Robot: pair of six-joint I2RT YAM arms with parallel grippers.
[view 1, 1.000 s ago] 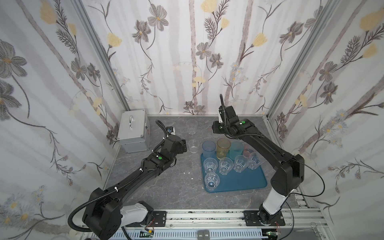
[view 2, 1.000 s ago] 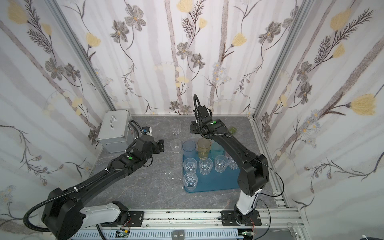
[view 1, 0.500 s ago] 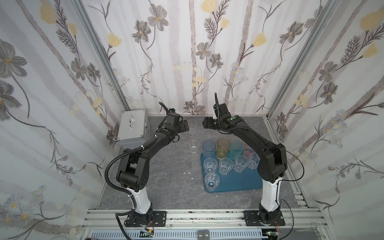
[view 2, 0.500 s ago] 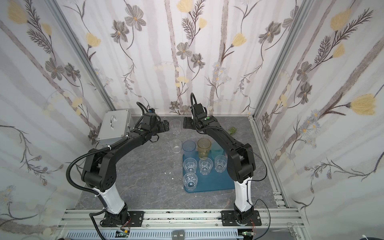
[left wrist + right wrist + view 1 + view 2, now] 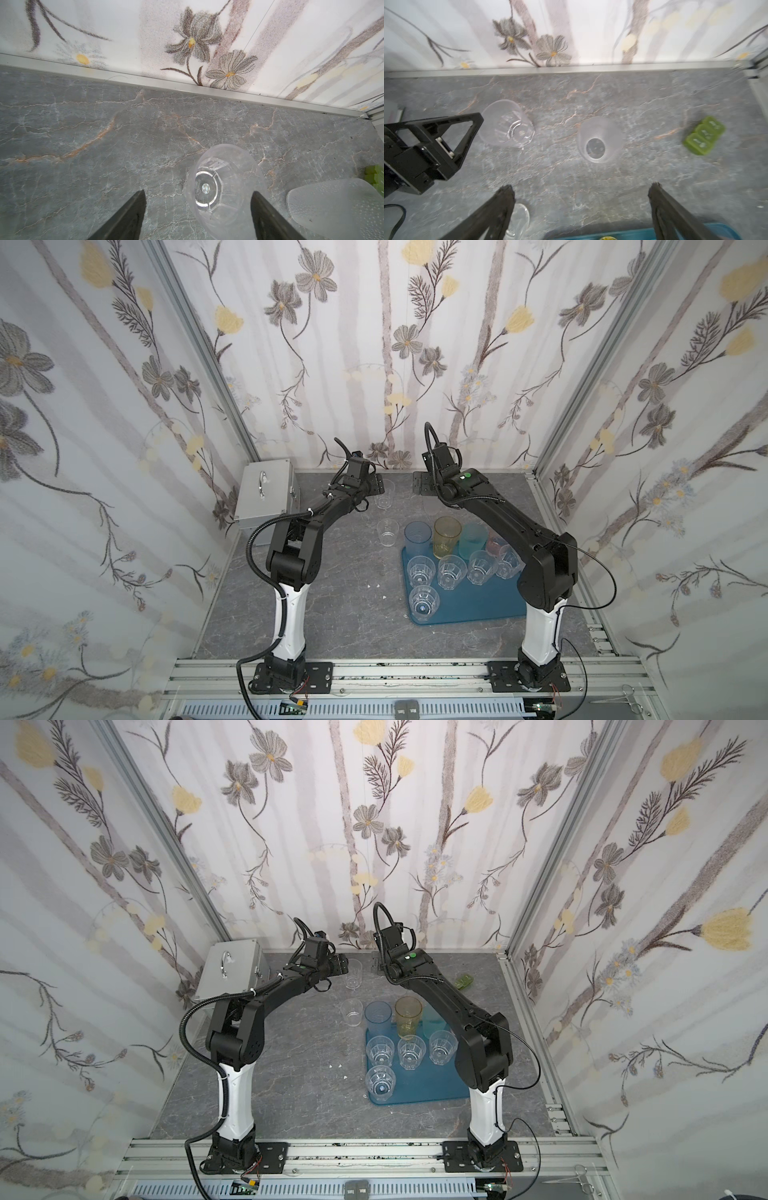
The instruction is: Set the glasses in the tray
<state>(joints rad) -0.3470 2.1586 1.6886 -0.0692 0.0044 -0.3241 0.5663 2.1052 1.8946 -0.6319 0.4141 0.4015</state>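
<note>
I'm worrying about the left gripper. Its fingers are standing apart, and the clear faceted glass is showing between them, nearer one finger, so closing could be shoving or tipping it. The right gripper is gaping empty, with a frosted glass standing just ahead of its fingertips and the tray lying behind them. Both glasses are looking thin and upright.

Left tool spread, right tool spread wide, both extended forward
</note>
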